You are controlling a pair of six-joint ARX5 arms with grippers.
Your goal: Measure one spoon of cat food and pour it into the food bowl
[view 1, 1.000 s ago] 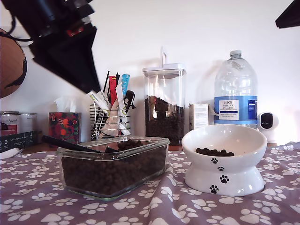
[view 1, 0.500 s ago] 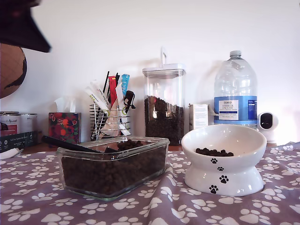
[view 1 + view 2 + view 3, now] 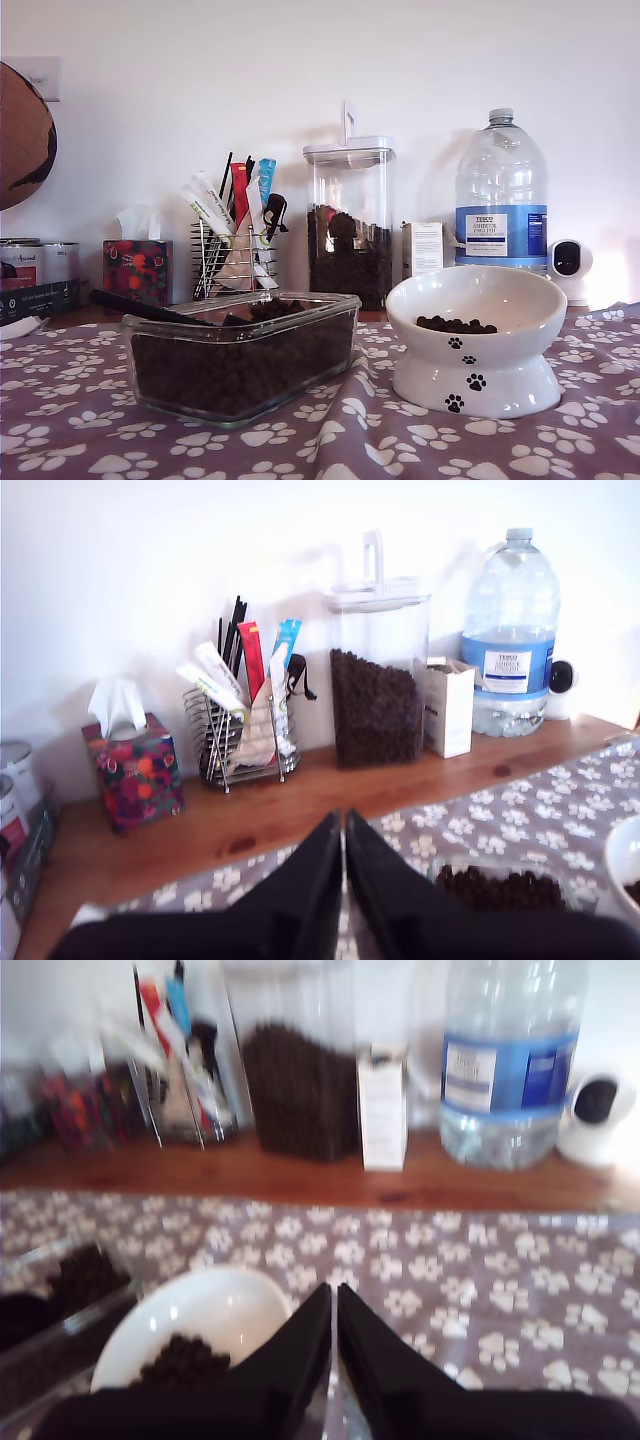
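— Both claws sit clenched on nothing: our first gripper (image 3: 344, 832) has its jaws pressed together high above the glass dish (image 3: 470, 865), and our second gripper (image 3: 333, 1305) is pinched tight just beside the food bowl (image 3: 225, 1300).

— Where is the spoon?

— Its black handle (image 3: 135, 305) rests across the glass dish's (image 3: 340, 305) rim on the exterior view's left, its cup down in the cat food (image 3: 235, 365). Neither arm shows in that view.

— And the food bowl (image 3: 478, 300)?

— It stands on the paw-print cloth (image 3: 330, 435) just beside the dish, with a small heap of kibble (image 3: 457, 324) already inside.

— So which step are we at?

— We judge a portion looks delivered and both arms stand clear. If another scoop is wanted, a claw must open, descend to the handle and close on it.
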